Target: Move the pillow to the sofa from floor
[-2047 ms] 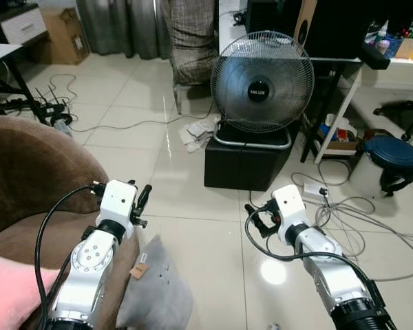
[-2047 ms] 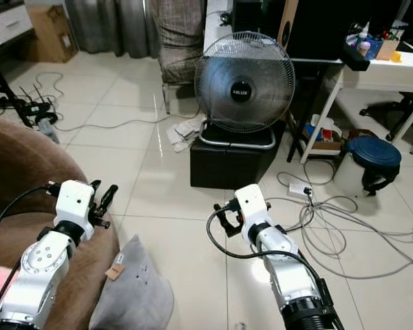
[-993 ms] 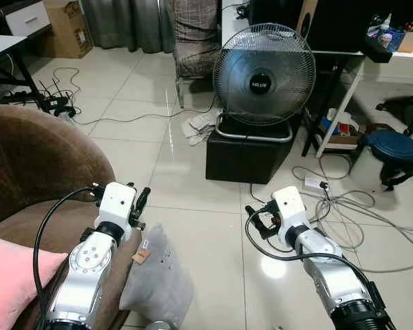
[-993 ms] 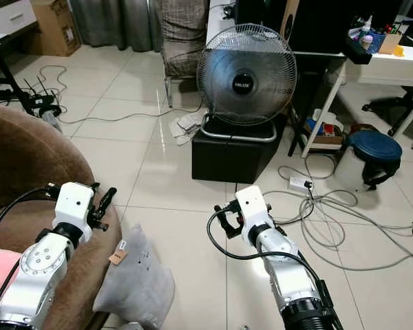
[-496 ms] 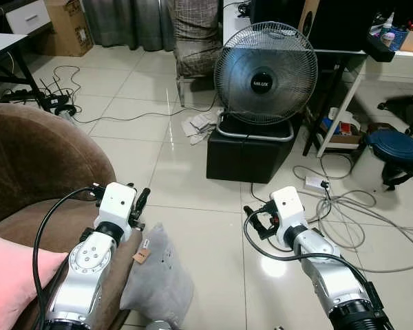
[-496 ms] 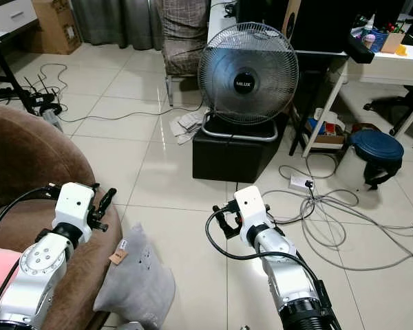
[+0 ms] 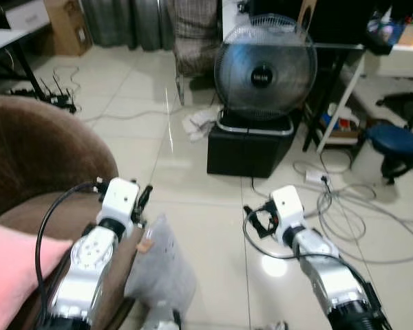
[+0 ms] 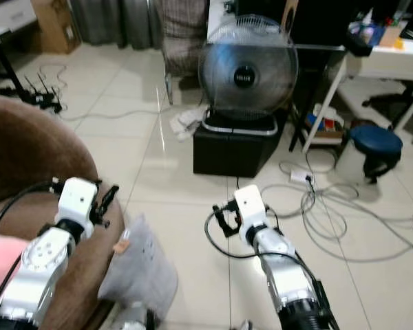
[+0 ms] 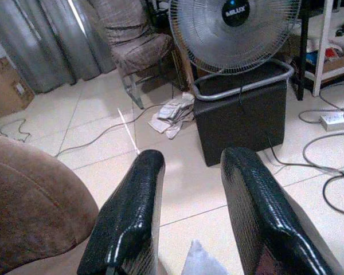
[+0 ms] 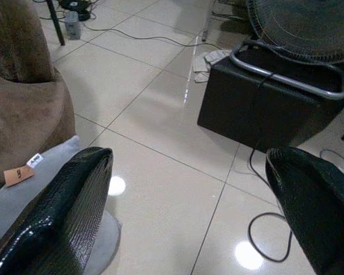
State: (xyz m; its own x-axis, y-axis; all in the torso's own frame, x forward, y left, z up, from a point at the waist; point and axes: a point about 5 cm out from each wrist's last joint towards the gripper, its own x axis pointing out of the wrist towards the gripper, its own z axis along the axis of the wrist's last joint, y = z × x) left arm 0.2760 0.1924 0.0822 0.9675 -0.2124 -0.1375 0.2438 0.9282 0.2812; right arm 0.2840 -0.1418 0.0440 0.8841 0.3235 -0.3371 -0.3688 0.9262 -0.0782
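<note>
Pillow (image 7: 160, 269) grey, on floor (image 7: 213, 227), leaning on sofa (image 7: 34, 158) front edge, orange tag up. Pink cushion (image 7: 10, 275) on sofa seat. Left gripper (image 9: 186, 215) above pillow, by sofa edge, fingers parted, empty. Right gripper (image 10: 189, 212) over bare tile beyond pillow, jaws wide, empty. Fan (image 7: 265, 69) on black box (image 7: 250, 152) well past pillow; cables (image 7: 344, 213) on tile beside box.

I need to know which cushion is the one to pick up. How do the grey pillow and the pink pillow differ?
The grey pillow stands on the tiled floor, leaning against the brown sofa; the pink pillow already lies on the sofa's seat. The grey one carries a small tan tag; no tag is visible on the pink one. The grey pillow sits between both grippers, the pink one to the left of the left arm. Both look soft.
</note>
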